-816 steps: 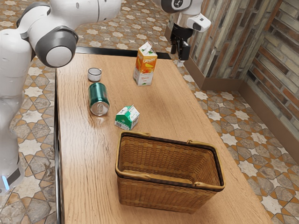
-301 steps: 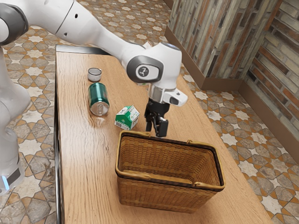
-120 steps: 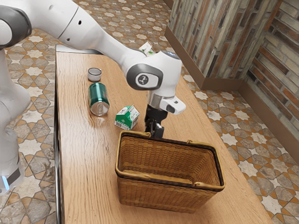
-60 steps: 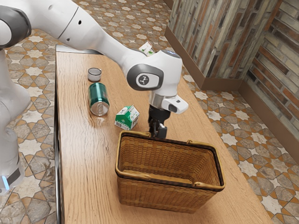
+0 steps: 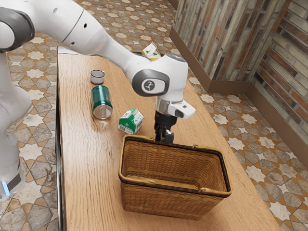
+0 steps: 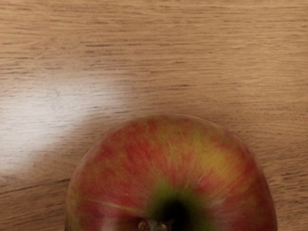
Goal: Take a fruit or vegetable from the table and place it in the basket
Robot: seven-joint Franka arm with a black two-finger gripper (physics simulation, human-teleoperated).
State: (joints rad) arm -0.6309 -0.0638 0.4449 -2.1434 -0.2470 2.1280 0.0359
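apple [image 6: 130, 163]: just under gripper [image 5: 164, 137], beside basket [image 5: 159, 199] | grip: can't tell open or closed | handling (est.): firm, fairly light, waxy-slick, bruises if crushed | hold: opposite flanks at widest girth, off the stem [image 6: 154, 225], moderate squeeze

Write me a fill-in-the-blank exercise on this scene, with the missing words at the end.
The fruit at the gripper is a red and yellow ____.
The small carton is white and ____.
Of the can and the cup, the ____ is nearer the basket.

Missing words: apple; green; can
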